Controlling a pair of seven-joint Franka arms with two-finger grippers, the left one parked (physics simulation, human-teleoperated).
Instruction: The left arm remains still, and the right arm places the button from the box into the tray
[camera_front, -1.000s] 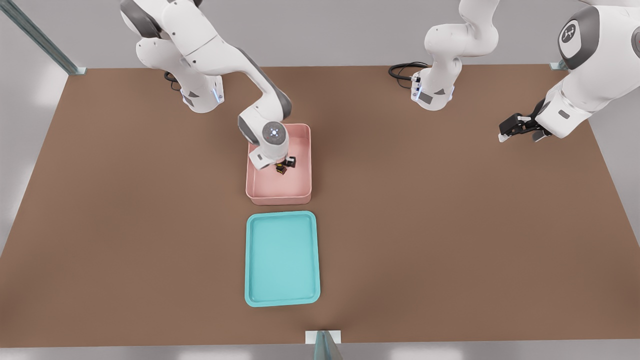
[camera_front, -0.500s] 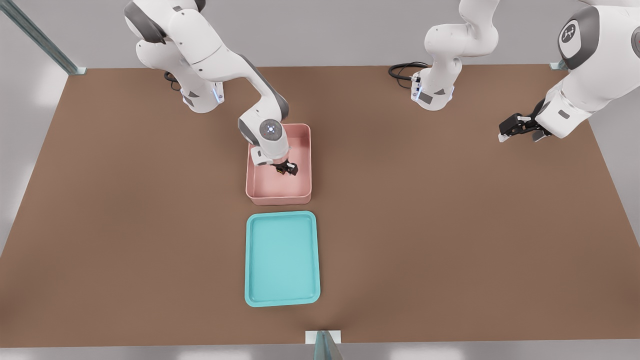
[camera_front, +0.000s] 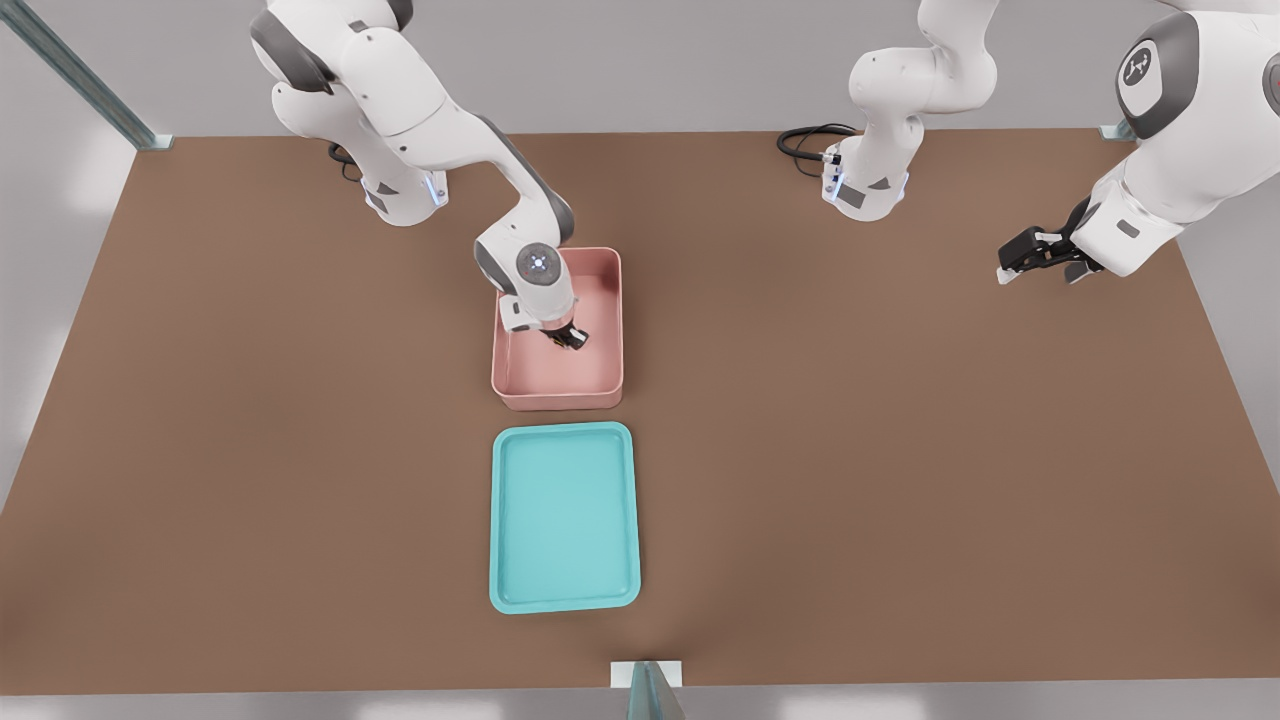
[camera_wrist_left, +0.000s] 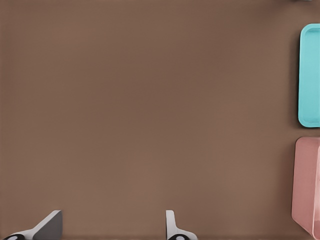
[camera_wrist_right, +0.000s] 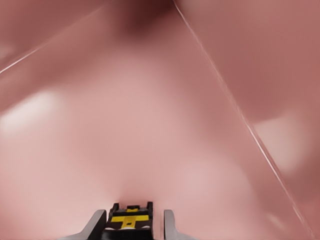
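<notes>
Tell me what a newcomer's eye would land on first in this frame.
The right arm reaching down into the pink box at the table's centre, its gripper low inside with the yellow-capped button between its fingers. Next, the bright teal tray, nearer the camera than the box.

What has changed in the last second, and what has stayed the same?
The tool sank deeper into the pink box, lowering around the button, which now sits between its fingers. Whether they have closed on it cannot be told. The box and the teal tray did not move.
</notes>
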